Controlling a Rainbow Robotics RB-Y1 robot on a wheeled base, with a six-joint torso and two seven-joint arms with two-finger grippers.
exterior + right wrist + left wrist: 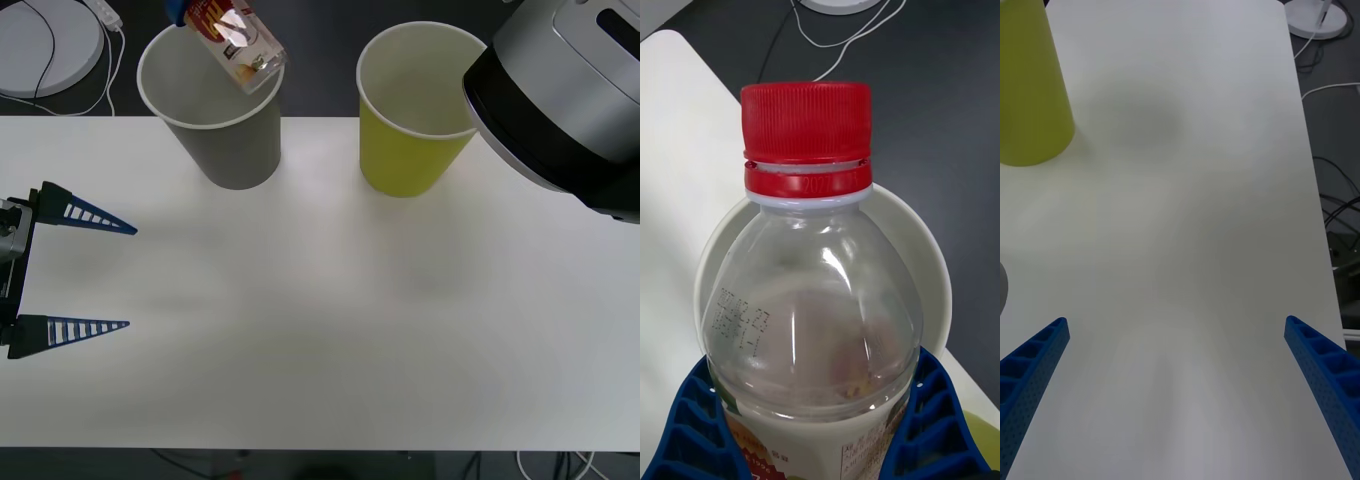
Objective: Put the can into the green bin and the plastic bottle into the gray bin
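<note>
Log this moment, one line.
right gripper: shut on bottle, tilted over gray bin | left gripper: open, idle at table's left | green bin: upright

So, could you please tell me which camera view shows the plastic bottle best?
The right wrist view: the plastic bottle is close up, red cap, clear shoulder and label top visible, clamped between the right gripper fingers. The front view shows it tilted above the gray bin, cap end cut off.

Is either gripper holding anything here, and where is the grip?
The right gripper holds the plastic bottle by its labelled upper body, with the red cap end free, above the gray bin. The left gripper is open over the table, holding nothing.
</note>
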